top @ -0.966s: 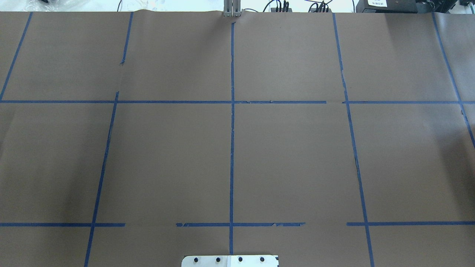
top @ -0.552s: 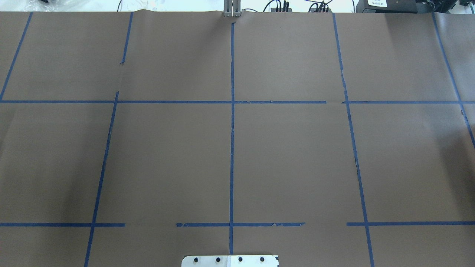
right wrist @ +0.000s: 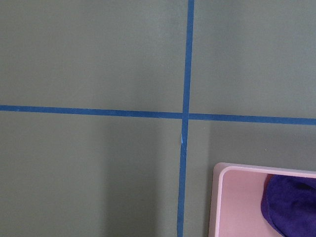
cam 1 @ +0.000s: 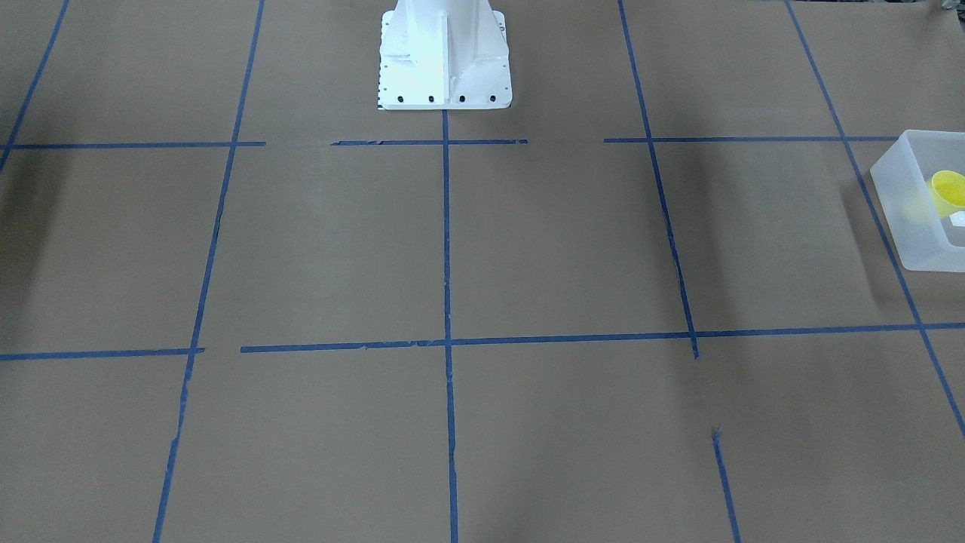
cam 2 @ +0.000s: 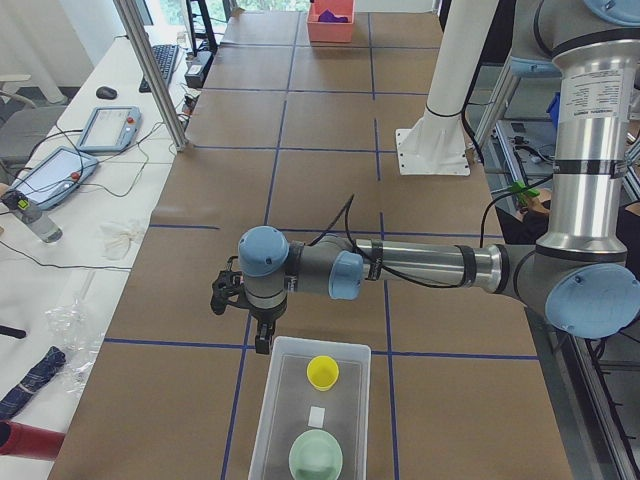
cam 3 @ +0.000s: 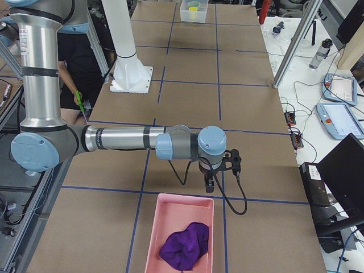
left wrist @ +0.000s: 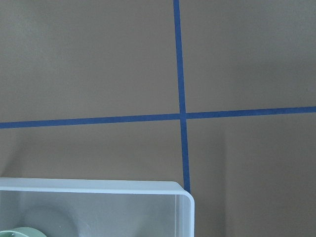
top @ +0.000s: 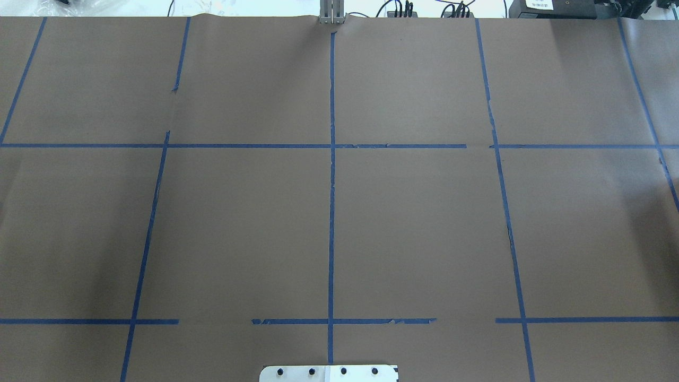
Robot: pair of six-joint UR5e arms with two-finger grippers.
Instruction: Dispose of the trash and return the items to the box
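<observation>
Though I cannot tell if left tool (cam 2: 262, 343) or right tool (cam 3: 209, 185) is open, tray (cam 3: 182, 197) holds cloth (cam 3: 183, 245)

You're looking at matt brown paper (top: 238, 228) over the surface (top: 424, 239), lined with smooth blue tape (top: 331, 212). Your box (cam 1: 905, 219) is frosted, translucent plastic; the cup (cam 2: 322, 372) and bowl (cam 2: 316, 457) are smooth plastic with a slight sheen. The pink bin (cam 3: 182, 213) is smooth plastic, the cloth (cam 3: 185, 244) soft and crumpled. The left arm (cam 2: 420, 265) has a brushed-metal tube, the base (cam 1: 443, 53) is glossy white
</observation>
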